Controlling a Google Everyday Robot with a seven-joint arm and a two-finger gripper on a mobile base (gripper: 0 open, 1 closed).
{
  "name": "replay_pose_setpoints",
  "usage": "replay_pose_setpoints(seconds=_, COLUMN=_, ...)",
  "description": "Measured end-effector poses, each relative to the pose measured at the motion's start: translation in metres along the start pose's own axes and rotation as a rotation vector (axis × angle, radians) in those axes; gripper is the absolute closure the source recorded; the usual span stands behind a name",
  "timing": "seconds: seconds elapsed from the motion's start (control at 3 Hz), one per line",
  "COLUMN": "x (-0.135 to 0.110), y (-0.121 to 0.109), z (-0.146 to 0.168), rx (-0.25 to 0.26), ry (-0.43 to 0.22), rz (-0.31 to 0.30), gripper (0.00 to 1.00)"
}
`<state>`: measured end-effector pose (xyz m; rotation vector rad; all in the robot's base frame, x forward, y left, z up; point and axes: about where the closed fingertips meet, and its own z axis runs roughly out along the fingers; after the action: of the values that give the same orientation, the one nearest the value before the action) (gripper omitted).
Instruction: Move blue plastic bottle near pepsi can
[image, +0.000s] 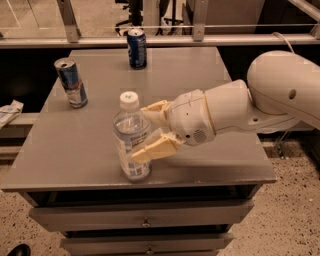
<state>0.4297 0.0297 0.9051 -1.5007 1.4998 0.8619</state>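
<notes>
The blue plastic bottle, clear with a white cap and a pale label, stands upright near the table's front edge. My gripper reaches in from the right and straddles the bottle at label height. One cream finger lies across its near side, the other behind its far side. The jaws look open around it, with a little gap left. The pepsi can, dark blue with a silver top, stands at the back of the table, far from the bottle.
A lighter blue-and-silver can stands at the left. The grey table has drawers below its front edge. A rail and glass partition run behind it. My white arm fills the right side.
</notes>
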Motion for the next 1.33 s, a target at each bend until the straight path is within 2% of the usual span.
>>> replay_pose_setpoints(seconds=0.33, x=-0.003, y=-0.011, z=-0.001, rx=0.022, ry=-0.016, rz=0.029, gripper=0.61)
replay_pose_setpoints(seconds=0.67, x=-0.006, y=-0.036, z=-0.020, rx=0.070, ry=-0.018, rz=0.030, gripper=0.84)
replay_pose_setpoints(seconds=1.0, x=-0.005, y=-0.080, z=-0.061, rx=0.136, ry=-0.003, rz=0.026, gripper=1.00)
replay_pose_setpoints(seconds=1.33, x=-0.025, y=-0.105, z=-0.094, rx=0.204, ry=-0.013, rz=-0.016, gripper=1.00)
